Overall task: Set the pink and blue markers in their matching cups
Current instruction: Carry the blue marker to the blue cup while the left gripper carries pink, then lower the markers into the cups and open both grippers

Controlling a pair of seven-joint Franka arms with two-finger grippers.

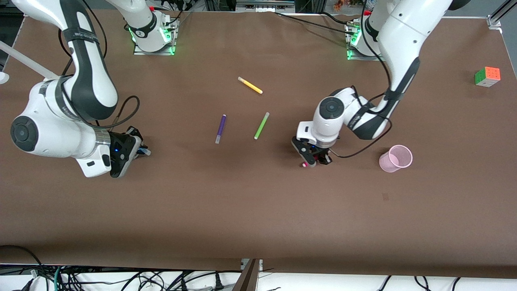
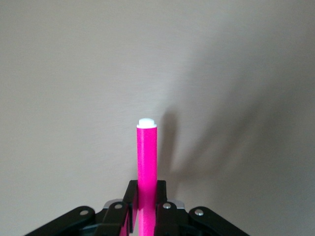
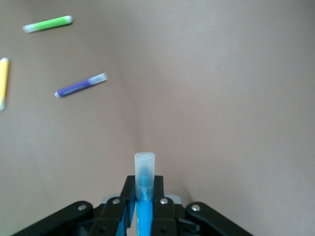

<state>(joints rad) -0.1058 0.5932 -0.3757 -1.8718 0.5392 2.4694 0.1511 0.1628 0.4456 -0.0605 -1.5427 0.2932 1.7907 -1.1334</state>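
Observation:
My left gripper (image 1: pixel 313 158) is shut on the magenta marker (image 1: pixel 303 165) and holds it low over the bare table. In the left wrist view the marker (image 2: pixel 146 157) sticks out between the fingers (image 2: pixel 130 196), pale end outward. The pale pink cup (image 1: pixel 396 158) stands beside this gripper, toward the left arm's end of the table. My right gripper (image 1: pixel 137 150) is shut on the blue marker (image 1: pixel 144 152) over the right arm's end of the table. In the right wrist view its pale grey end (image 3: pixel 144 169) points outward. The pale blue cup is out of view.
A purple pen (image 1: pixel 220 128), a lime-green pen (image 1: pixel 261 125) and a yellow pen (image 1: pixel 250 85) lie mid-table between the arms. They also show in the right wrist view: purple (image 3: pixel 80 85), green (image 3: pixel 47 23), yellow (image 3: pixel 3 81). A colour cube (image 1: pixel 487 76) sits near the left arm's end.

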